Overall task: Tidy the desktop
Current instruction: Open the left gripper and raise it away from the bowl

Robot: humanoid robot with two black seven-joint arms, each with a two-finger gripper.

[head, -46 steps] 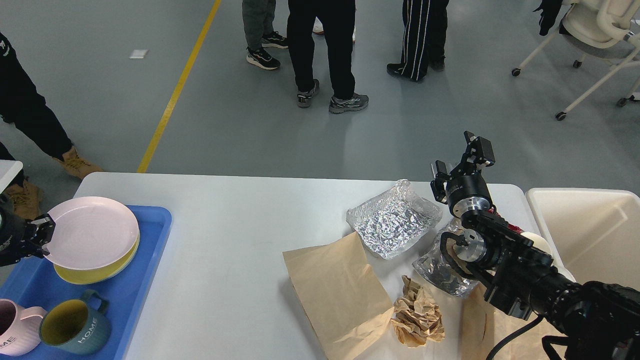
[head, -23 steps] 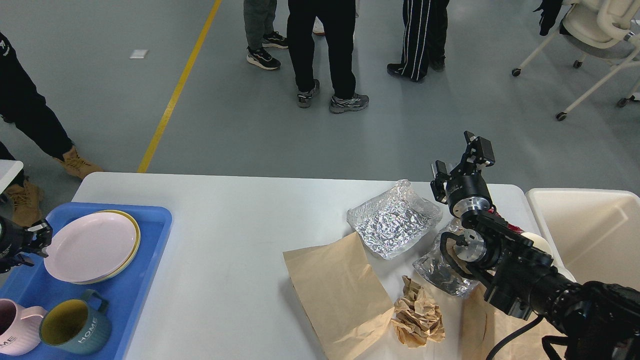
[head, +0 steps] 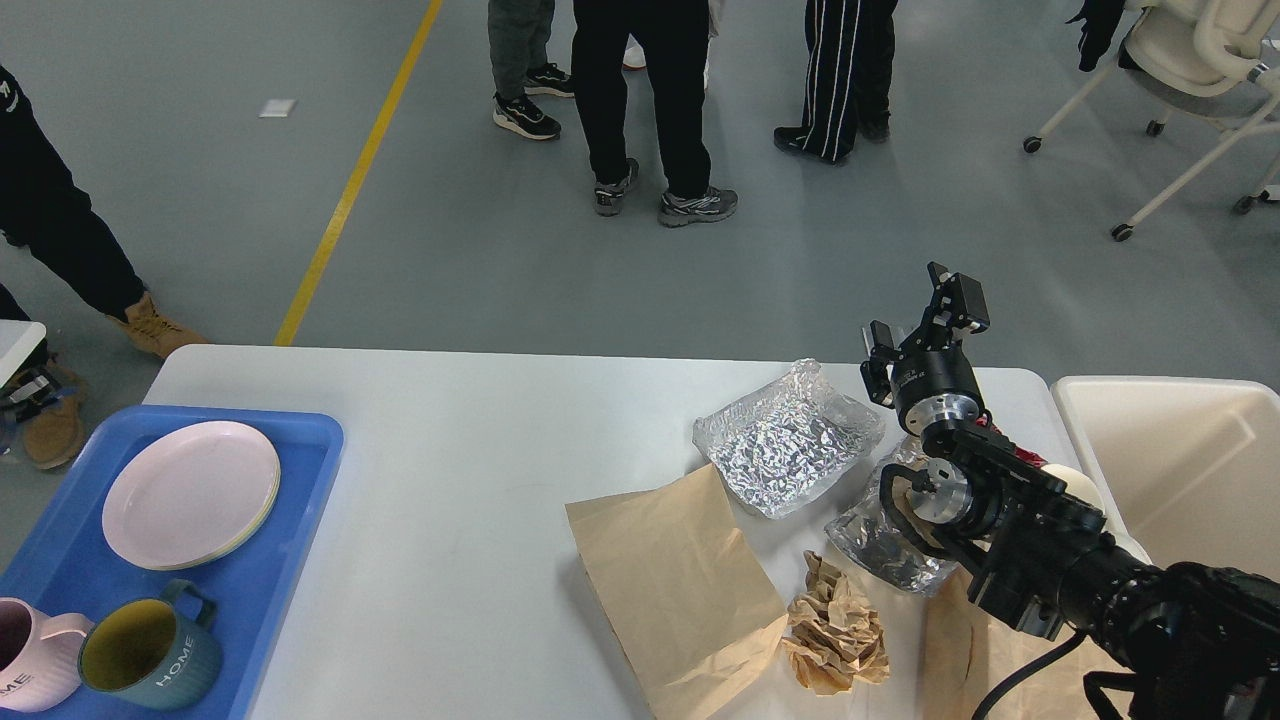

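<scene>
The white desktop (head: 450,450) carries litter on its right half: a crumpled foil sheet (head: 790,440), a second foil wad (head: 880,545) partly under my right arm, a flat brown paper bag (head: 675,580) and a ball of crumpled brown paper (head: 835,640). My right gripper (head: 918,320) is raised above the table's far edge, beside the foil sheet, open and holding nothing. Only a faint blurred streak at the left edge shows my left gripper (head: 22,388), apart from the plates.
A blue tray (head: 290,520) at the left holds a pink plate (head: 190,493) stacked on a yellow one, a pink mug (head: 25,672) and a teal mug (head: 150,650). A cream bin (head: 1180,470) stands off the right end. People stand beyond the table.
The pink plate went down flat onto the yellow plate in the tray and was let go. My left gripper pulled away to the left edge. The right arm stayed still.
</scene>
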